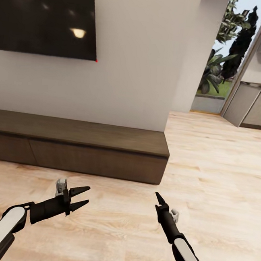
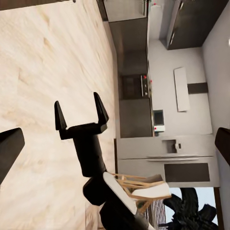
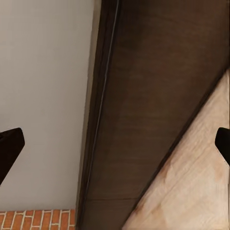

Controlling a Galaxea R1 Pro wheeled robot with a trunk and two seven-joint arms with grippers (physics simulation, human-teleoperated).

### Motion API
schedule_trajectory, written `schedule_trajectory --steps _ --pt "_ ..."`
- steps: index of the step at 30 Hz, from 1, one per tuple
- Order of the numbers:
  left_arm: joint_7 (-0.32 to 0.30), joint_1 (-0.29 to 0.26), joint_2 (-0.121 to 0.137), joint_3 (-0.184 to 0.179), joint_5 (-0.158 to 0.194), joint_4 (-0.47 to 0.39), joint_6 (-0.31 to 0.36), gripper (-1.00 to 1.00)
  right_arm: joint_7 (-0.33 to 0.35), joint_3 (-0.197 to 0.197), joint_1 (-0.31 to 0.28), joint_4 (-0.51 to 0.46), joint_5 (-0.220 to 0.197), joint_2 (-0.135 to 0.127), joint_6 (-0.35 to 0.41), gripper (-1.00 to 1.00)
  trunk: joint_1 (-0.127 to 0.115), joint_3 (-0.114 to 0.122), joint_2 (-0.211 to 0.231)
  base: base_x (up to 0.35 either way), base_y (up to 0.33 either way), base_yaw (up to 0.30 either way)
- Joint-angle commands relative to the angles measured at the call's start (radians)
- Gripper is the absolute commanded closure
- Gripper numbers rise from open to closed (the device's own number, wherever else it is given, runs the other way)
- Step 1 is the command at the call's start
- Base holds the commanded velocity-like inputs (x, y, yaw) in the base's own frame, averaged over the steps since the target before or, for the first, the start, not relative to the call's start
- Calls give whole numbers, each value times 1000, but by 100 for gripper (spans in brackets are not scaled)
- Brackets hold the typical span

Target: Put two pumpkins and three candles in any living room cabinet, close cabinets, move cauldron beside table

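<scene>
Evidently the robot stood facing the cabinet (image 1: 75, 148), the long low dark-brown unit running along the white wall under the dark television (image 1: 48, 13). Its drawer fronts all sat flush and shut, and its top was bare. Both arms hung low over the pale wood floor (image 1: 223, 165), short of the unit, probably kept there so nothing would strike it while the base moved in. The left pincer (image 1: 78, 199) had its fingers spread and held nothing. The right pincer (image 1: 160, 199) pointed toward the cabinet's right end; the left wrist view showed its fingers parted and empty too (image 2: 80, 115). Off to the right, a kitchen (image 1: 259, 100) opened beyond the wall's corner. I judged the carrying work not yet begun from this stance.
</scene>
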Motion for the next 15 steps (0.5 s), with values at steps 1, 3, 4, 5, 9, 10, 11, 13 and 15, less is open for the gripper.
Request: schedule_trajectory --steps 1,3,4,5,9,10,11,13,15 --pt "-8 -1 0 -1 -6 0 1 -100 3 4 -1 5 -13 -3 2 -100 0 -1 0 339 0 0" --pt "-8 -1 0 -4 -6 0 1 -100 3 4 -1 17 -19 -6 -4 -100 0 -1 0 320 0 0" --pt "-8 -1 0 -6 -6 0 1 -100 2 3 -1 19 -20 -7 -4 -100 0 -1 0 305 0 0" --pt "-8 -1 0 -11 -6 0 1 -100 2 3 -2 21 -22 -8 -5 -100 0 -1 0 295 0 0" --pt "-8 -1 0 -18 -6 0 1 -100 2 3 -2 26 -24 -13 -7 -100 0 -1 0 310 0 0" --pt "-8 -1 0 -19 -6 0 1 -100 2 3 -2 26 -24 -13 -7 -100 0 -1 0 323 0 0" --pt "-8 -1 -1 -19 -6 0 1 -100 2 3 -2 26 -24 -14 -7 -100 0 -1 0 325 0 0" --pt "-8 -1 -1 -20 -6 0 1 -100 3 3 -2 27 -24 -14 -8 -100 0 -1 0 328 0 0" --pt "-8 -1 0 -20 -6 0 1 -100 3 3 -2 27 -24 -15 -8 -100 0 -1 0 329 0 0"
